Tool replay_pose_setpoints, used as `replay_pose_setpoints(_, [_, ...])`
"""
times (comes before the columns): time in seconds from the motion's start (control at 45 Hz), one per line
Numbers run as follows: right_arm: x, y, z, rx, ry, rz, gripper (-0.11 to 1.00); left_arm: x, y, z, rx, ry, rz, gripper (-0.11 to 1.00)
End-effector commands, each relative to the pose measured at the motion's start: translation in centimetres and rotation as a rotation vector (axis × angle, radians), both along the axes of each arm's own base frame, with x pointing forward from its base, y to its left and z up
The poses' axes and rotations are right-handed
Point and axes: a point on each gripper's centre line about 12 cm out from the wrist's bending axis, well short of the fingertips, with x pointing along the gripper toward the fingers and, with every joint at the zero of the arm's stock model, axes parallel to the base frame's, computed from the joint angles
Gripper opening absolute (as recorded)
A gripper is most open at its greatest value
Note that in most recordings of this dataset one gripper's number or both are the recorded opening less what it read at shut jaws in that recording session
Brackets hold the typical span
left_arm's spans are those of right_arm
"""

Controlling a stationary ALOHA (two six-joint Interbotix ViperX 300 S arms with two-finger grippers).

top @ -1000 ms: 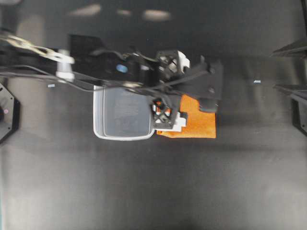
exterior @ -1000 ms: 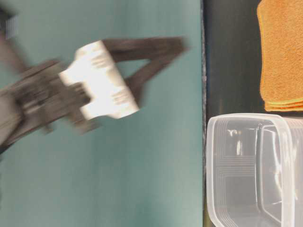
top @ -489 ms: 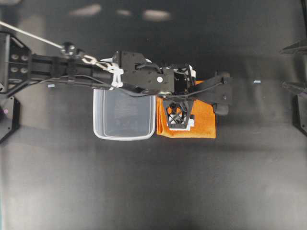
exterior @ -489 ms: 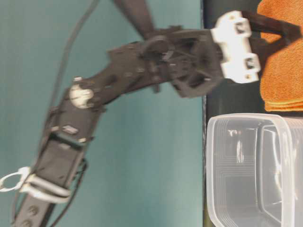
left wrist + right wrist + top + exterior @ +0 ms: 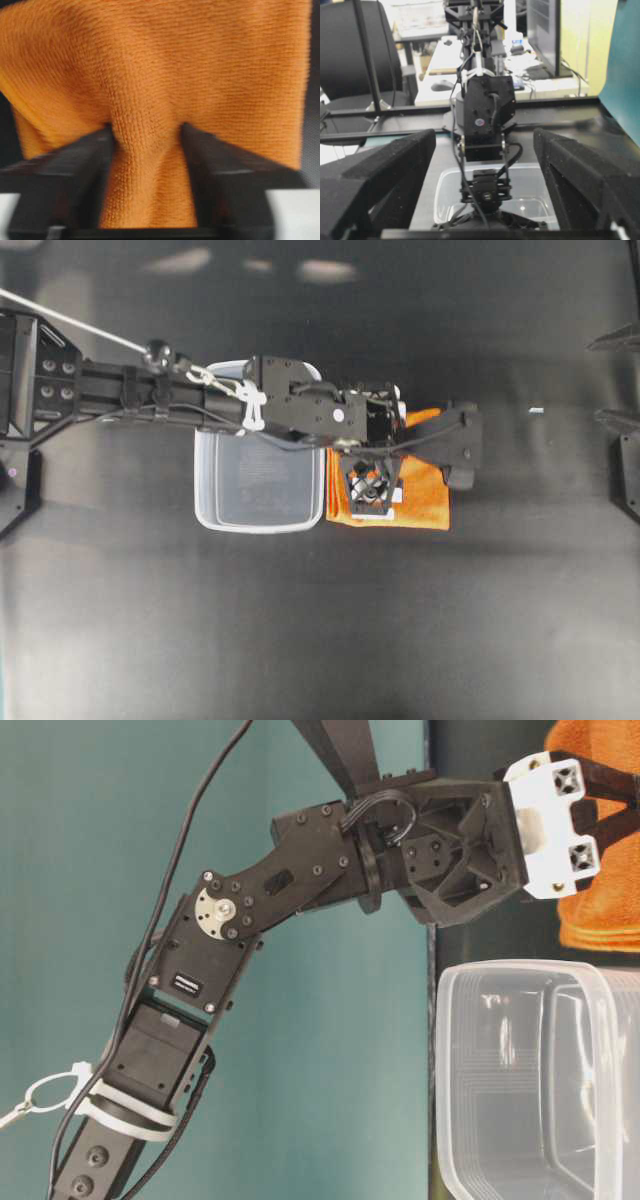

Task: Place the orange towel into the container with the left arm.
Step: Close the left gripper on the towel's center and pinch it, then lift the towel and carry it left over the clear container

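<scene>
Orange towel [image 5: 425, 502] lying flat on the dark counter [image 5: 320, 640], just beside the container [image 5: 258, 480] on that tub's right in the overhead view, touching or nearly touching its rim. Bright, nubbly weave, folded into layers with stacked edges showing at the table-level view [image 5: 600, 915]. In the left wrist view, a ridge of cloth [image 5: 147, 150] bunched up between the two dark fingers [image 5: 75, 170], so left gripper [image 5: 372, 498] clenched on a pinch of the towel, pressed down at its middle. Container clear, upright, nothing inside.

Likely trouble from here: only the top layer caught in the pinch, letting the fold open and the cloth trail over the rim on the way across instead of dropping inside. A low lift could drag a hanging corner against the tub wall and shove or tip the light container. A shallow pinch could also slip out of the soft pile mid-carry.

Right gripper [image 5: 480, 165] parked well apart at the counter's far side, jaws spread wide, holding nothing.
</scene>
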Motion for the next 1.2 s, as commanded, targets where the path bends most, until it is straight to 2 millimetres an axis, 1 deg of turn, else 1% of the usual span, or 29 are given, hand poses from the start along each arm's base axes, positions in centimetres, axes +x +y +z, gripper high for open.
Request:
replay_pose_setpoints(0.0, [0.1, -0.1, 0.3, 0.001, -0.008, -0.003, 0.76, 0.2, -0.5, 1.5, 0.003, -0.029, -0.012, 0.36])
replay_pose_setpoints(0.067, [0.1, -0.1, 0.3, 0.001, -0.009, -0.003, 0.76, 0.3, -0.5, 2.7, 0.003, -0.054, -0.012, 0.19])
replay_pose_setpoints(0.089, [0.0, -0.1, 0.3, 0.001, -0.011, -0.005, 0.76, 0.3, -0.5, 3.5, 0.003, -0.066, -0.012, 0.13])
replay_pose_setpoints(0.133, [0.0, -0.1, 0.4, 0.001, -0.012, -0.003, 0.76, 0.3, -0.4, 4.8, 0.003, -0.089, -0.01, 0.06])
replay_pose_setpoints(0.289, [0.0, -0.1, 0.5, 0.001, -0.015, -0.003, 0.76, -0.4, -0.3, 9.7, 0.003, -0.146, -0.005, 0.06])
replay_pose_setpoints(0.333, [0.0, 0.0, 0.5, 0.0, -0.015, -0.003, 0.76, -0.8, -0.3, 11.8, 0.004, -0.166, -0.004, 0.06])
replay_pose_setpoints(0.378, [0.0, 0.0, 0.5, 0.0, -0.015, -0.003, 0.76, -1.4, -0.3, 13.5, 0.004, -0.175, -0.002, 0.06])
replay_pose_setpoints(0.445, [0.0, 0.0, 0.5, 0.001, -0.017, -0.003, 0.76, -2.6, -0.2, 16.4, 0.005, -0.184, 0.0, 0.06])
replay_pose_setpoints(0.533, [0.0, 0.0, 0.5, 0.001, -0.017, -0.003, 0.76, -4.5, 0.0, 19.2, 0.005, -0.18, 0.008, 0.06])
replay_pose_setpoints(0.556, [0.0, 0.0, 0.5, 0.001, -0.018, -0.003, 0.76, -5.4, 0.1, 20.1, 0.006, -0.174, 0.01, 0.06])
replay_pose_setpoints(0.622, [0.0, 0.0, 0.5, 0.001, -0.017, -0.003, 0.76, -7.0, 0.3, 21.1, 0.006, -0.143, 0.017, 0.06])
replay_pose_setpoints(0.689, [0.0, 0.0, 0.5, 0.001, -0.017, -0.003, 0.76, -8.4, 0.6, 21.0, 0.007, -0.098, 0.025, 0.06])
replay_pose_setpoints(0.711, [0.0, -0.1, 0.4, 0.001, -0.014, -0.003, 0.76, -9.2, 0.7, 20.8, 0.007, -0.077, 0.028, 0.06])
replay_pose_setpoints(0.8, [0.0, -0.1, 0.4, 0.001, -0.014, -0.003, 0.76, -11.0, 1.1, 19.5, 0.007, -0.023, 0.038, 0.06])
replay_pose_setpoints(0.889, [0.0, 0.0, 0.4, -0.001, -0.017, -0.003, 0.76, -12.8, 1.4, 18.5, 0.007, -0.005, 0.046, 0.06])
replay_pose_setpoints(1.022, [-0.1, -0.1, 0.5, 0.004, -0.025, -0.003, 0.76, -14.5, 1.6, 17.2, 0.007, -0.04, 0.046, 0.06])
replay_pose_setpoints(1.178, [-0.1, -0.1, 0.5, 0.01, -0.025, -0.003, 0.76, -15.6, 1.6, 16.0, 0.008, -0.087, 0.044, 0.06])
